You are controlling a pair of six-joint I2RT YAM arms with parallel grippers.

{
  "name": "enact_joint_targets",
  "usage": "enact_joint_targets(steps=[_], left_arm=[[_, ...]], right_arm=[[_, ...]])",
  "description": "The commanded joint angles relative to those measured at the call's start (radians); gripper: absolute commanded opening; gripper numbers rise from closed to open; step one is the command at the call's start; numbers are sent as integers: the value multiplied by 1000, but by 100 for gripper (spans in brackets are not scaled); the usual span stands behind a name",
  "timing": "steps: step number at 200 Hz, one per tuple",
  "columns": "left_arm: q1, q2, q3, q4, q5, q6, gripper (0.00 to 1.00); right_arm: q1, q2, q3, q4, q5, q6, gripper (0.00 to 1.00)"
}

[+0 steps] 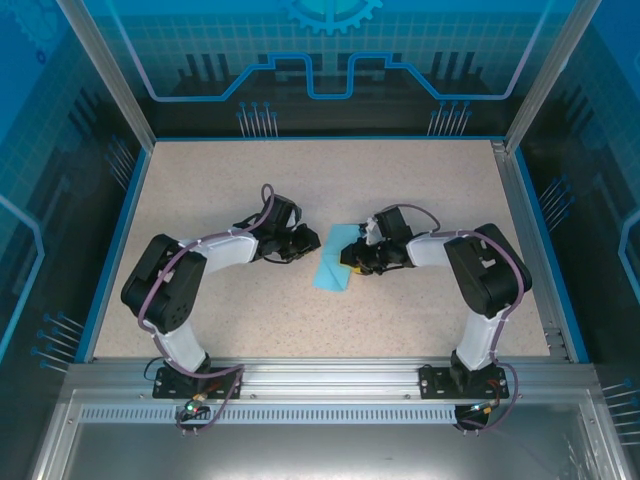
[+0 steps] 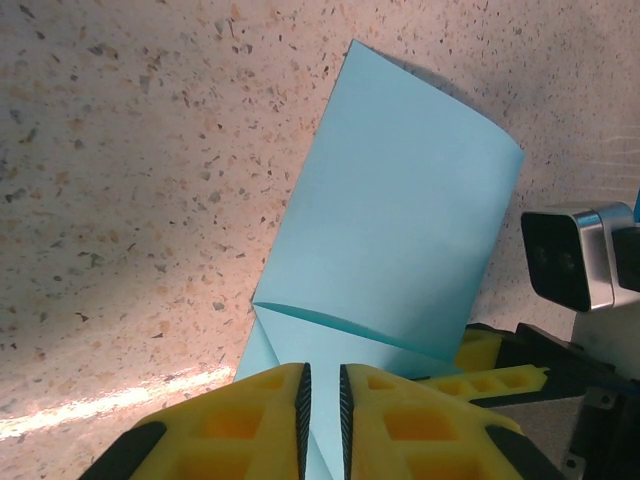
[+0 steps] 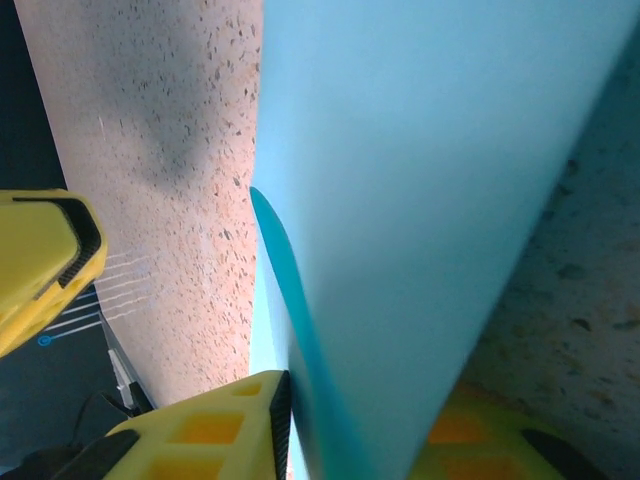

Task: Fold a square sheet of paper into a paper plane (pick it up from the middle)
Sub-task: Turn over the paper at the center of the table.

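Observation:
The light-blue square sheet of paper [image 1: 332,272] lies mid-table, folded over itself with straight creases; in the left wrist view the paper [image 2: 400,200] shows a curved flap lying across its lower layer. My left gripper [image 1: 308,240] hovers at the sheet's left corner; its jaws [image 2: 321,410] are shut to a thin slit with nothing between them. My right gripper [image 1: 350,258] is at the sheet's right edge, closing on the flap. In the right wrist view the paper [image 3: 420,150] rises from between the fingers [image 3: 270,420] and hides the far one.
Speckled beige tabletop [image 1: 250,180] with a blue rim and transparent walls around it. The two grippers are almost tip to tip over the sheet; the right wrist camera housing [image 2: 565,255] is close by, and a left finger [image 3: 45,255] shows beside the paper.

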Motion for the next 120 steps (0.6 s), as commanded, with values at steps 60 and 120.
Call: enact_joint_targets(steps=[60, 120], left_arm=[[5, -110, -26, -43, -90, -9, 19], [9, -272, -92, -82, -255, -20, 23]], right_arm=[[9, -131, 133, -323, 117, -203, 11], [25, -259, 313, -755, 496, -386, 9]])
